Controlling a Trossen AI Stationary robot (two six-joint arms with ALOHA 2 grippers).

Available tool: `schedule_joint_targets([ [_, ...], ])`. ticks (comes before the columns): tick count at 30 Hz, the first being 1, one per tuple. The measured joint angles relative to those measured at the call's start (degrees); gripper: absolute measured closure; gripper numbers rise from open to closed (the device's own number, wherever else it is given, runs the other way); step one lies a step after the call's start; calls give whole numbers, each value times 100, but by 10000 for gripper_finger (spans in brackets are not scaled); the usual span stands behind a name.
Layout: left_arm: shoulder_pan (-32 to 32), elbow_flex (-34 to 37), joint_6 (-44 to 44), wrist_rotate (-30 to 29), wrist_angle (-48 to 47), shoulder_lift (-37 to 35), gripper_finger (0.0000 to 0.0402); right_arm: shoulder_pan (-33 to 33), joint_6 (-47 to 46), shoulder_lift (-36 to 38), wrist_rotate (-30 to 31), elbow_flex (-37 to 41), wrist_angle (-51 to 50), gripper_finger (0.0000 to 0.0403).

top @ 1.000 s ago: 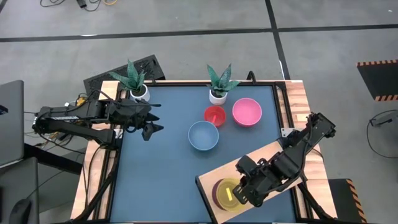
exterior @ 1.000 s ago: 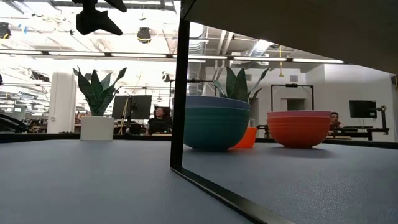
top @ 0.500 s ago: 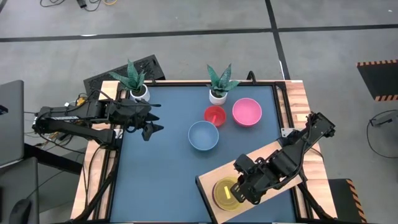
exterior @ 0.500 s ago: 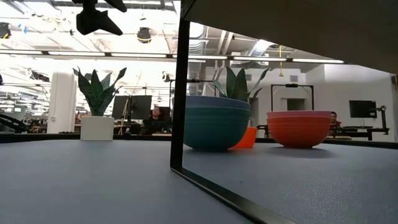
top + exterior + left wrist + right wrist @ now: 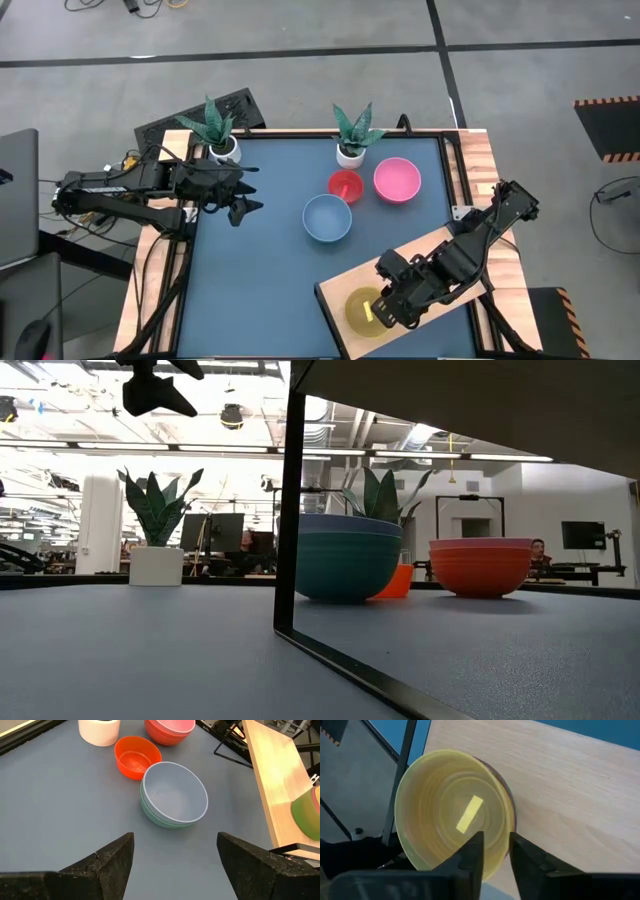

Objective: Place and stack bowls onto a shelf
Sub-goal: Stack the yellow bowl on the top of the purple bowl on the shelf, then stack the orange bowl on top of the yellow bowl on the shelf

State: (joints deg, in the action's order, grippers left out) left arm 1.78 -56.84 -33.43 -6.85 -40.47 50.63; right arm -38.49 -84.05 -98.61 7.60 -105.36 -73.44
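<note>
Two fingers of my right gripper (image 5: 495, 852) straddle the yellow-green bowl's (image 5: 451, 805) rim on the shelf (image 5: 570, 795), parted, not clamping; left gripper (image 5: 175, 857) gapes open.

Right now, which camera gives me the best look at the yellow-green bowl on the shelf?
The right wrist view: the yellow-green bowl fills it, rim and inside clear, sitting on the shelf. The high view shows it small beside the right gripper. The left wrist view catches only its edge; the low view shows none of it.
</note>
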Motion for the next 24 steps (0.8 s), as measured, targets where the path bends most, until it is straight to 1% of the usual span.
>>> schedule_joint_targets([
  [3, 0, 0, 0, 0, 0, 0, 132, 48, 62, 0, -4, 0, -2, 244],
  [6, -1, 0, 0, 0, 0, 0, 132, 153, 276, 0, 2, 0, 26, 226],
  [10, 0, 0, 0, -22, 4, 0, 132, 437, 941, 56, 40, 2, -7, 222],
  [14, -2, 0, -25, -99, 2, 0, 132, 1037, 1725, 150, 316, 0, -131, 226],
  [16, 0, 0, -26, -103, 2, 0, 132, 1407, 2312, 156, 375, 0, -253, 226],
  [18, -2, 0, -28, -112, 1, 0, 132, 1735, 3107, 157, 558, 0, -485, 224],
  [21, -2, 0, -19, -219, -6, 0, 132, 2242, 4526, 135, 995, 0, -833, 221],
  [24, -2, 0, -21, -333, -100, 0, 132, 2675, 6063, 91, 1466, 90, -888, 220],
])
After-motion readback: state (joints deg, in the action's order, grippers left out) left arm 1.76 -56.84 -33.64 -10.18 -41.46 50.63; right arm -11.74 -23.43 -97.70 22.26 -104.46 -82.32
